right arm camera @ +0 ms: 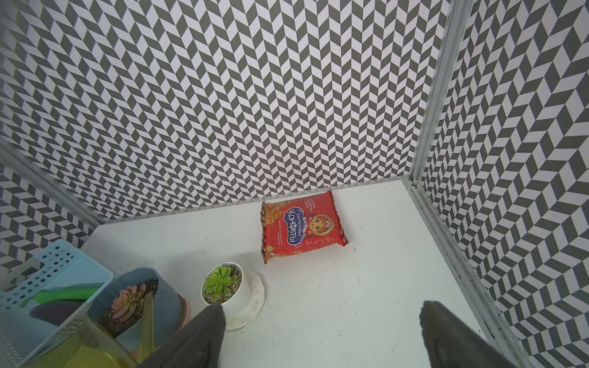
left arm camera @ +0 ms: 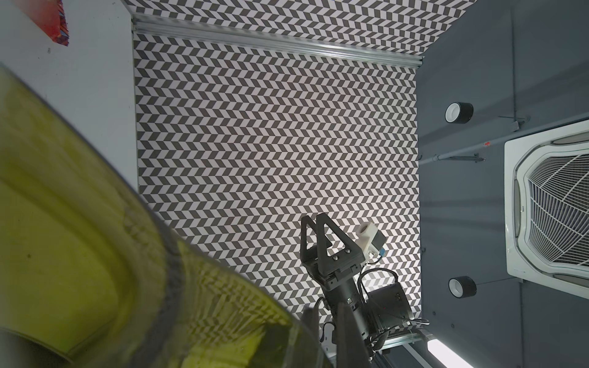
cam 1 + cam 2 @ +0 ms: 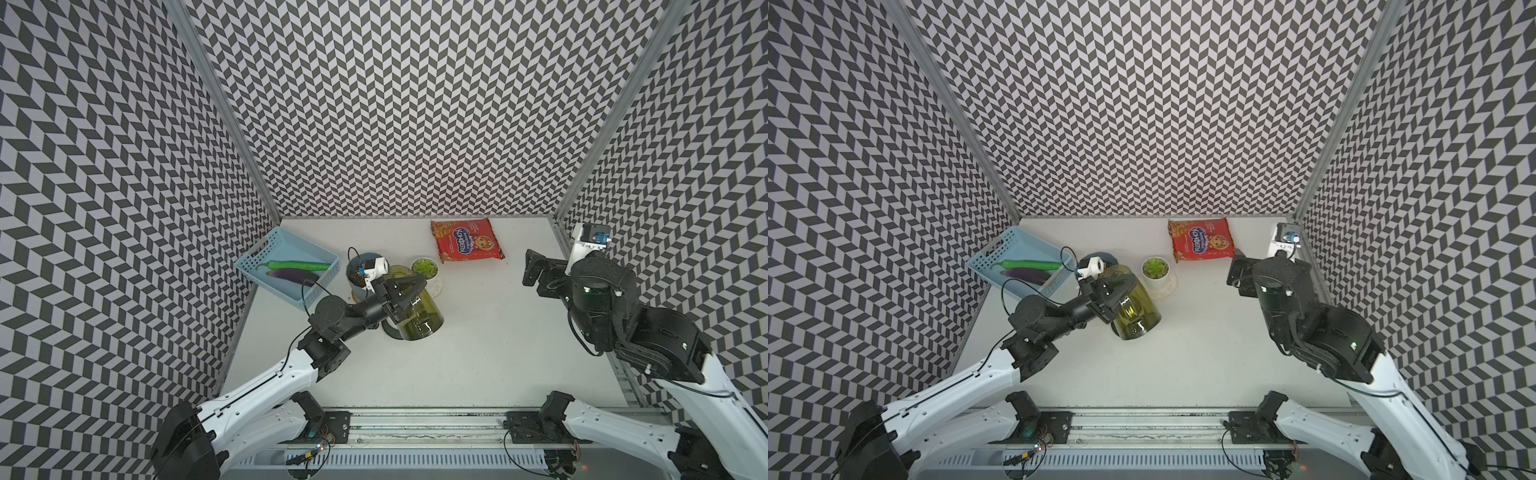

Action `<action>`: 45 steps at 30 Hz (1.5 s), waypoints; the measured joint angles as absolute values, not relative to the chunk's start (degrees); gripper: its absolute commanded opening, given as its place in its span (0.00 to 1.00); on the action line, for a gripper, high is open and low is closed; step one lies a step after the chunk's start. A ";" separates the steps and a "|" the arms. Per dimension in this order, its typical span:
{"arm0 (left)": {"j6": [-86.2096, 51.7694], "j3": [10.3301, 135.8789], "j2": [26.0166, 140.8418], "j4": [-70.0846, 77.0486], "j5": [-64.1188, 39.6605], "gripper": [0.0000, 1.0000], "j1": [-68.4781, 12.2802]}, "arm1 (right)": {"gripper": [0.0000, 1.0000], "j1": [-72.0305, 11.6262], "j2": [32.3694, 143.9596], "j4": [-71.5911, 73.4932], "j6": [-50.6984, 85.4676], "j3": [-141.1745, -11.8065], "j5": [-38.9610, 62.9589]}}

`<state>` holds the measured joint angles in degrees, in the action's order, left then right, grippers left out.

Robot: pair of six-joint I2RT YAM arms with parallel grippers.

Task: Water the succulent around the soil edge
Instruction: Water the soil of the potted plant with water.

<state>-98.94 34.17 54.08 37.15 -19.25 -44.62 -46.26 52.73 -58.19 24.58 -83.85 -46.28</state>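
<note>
Pouring wants a slow tilt, with the spout (image 1: 147, 318) tracing the rim of the pot (image 1: 165, 296), off the leaves; left gripper (image 3: 411, 289) clenches the green watering can (image 3: 419, 320); the pink succulent (image 1: 129, 301), an upright rosette in dark soil, sits near those jaws, under the spout; right gripper (image 1: 322, 318) gapes released

**Colours and patterns.** The walls (image 3: 395, 104) bore a black-and-white chevron pattern, and the table (image 3: 478, 353) was plain off-white. The basket (image 3: 257, 249), at ten o'clock, was pale blue with dotted perforations. It held a bright green pepper (image 3: 297, 264) and a dark purple aubergine (image 3: 291, 274). The watering can (image 3: 419, 320) was translucent olive green. The larger pot (image 1: 165, 306), grey-blue, carried a pink succulent (image 1: 129, 301). The smaller pot (image 1: 237, 293) and its saucer (image 1: 256, 296) were white, with a green succulent (image 1: 220, 280). The packet (image 1: 302, 227), at one o'clock, was red with a blue oval label. The arms (image 3: 266, 382) were white with black joints.
</note>
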 measured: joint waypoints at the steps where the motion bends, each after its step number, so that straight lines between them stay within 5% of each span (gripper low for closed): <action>1: -98.98 33.95 53.71 37.08 -18.92 0.00 -44.99 | 1.00 -46.26 52.73 -58.17 24.58 -83.64 -46.26; 45: -98.63 29.08 36.91 26.96 -3.09 0.00 -52.51 | 1.00 -46.26 52.69 -57.43 24.62 -82.76 -45.36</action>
<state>-98.63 29.08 36.91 26.96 -3.09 -52.51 -46.26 52.69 -57.43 24.62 -82.76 -45.36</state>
